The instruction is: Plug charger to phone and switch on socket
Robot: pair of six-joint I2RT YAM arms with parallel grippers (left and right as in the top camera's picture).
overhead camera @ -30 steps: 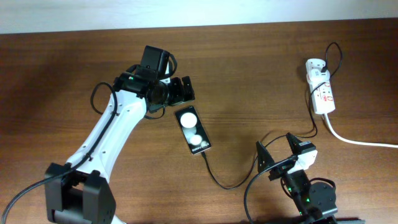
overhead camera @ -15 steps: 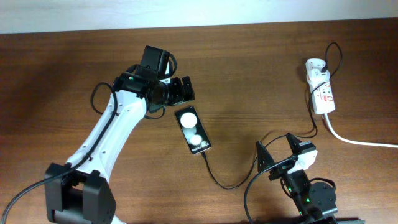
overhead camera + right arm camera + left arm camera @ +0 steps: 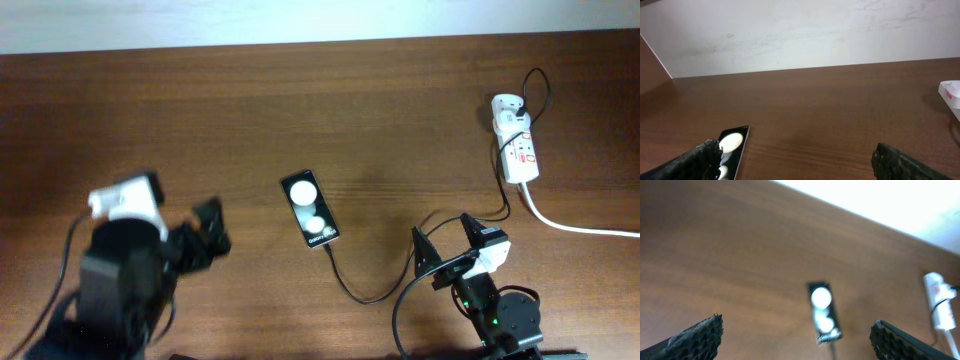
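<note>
The phone (image 3: 309,210) lies flat in the middle of the table, its two white discs up. The charger cable (image 3: 365,297) runs from the phone's near end, loops right and up to a white adapter (image 3: 507,105) in the socket (image 3: 519,152) at the far right. Its tip meets the phone's end. My left gripper (image 3: 212,232) is open and empty at the lower left, well away from the phone. In the left wrist view (image 3: 800,340) the phone (image 3: 822,312) and the socket (image 3: 938,305) show ahead. My right gripper (image 3: 445,238) is open and empty; its view (image 3: 800,165) shows the phone (image 3: 732,145) at the left.
The socket's thick white cord (image 3: 575,226) runs off the right edge. A pale wall (image 3: 800,35) stands behind the table's far edge. The socket's end (image 3: 952,92) shows at the right of the right wrist view. The wooden table (image 3: 400,120) is bare elsewhere.
My left arm has pulled back fast from beside the phone's far end to the lower left and is blurred. The phone, cable and right arm have not moved.
</note>
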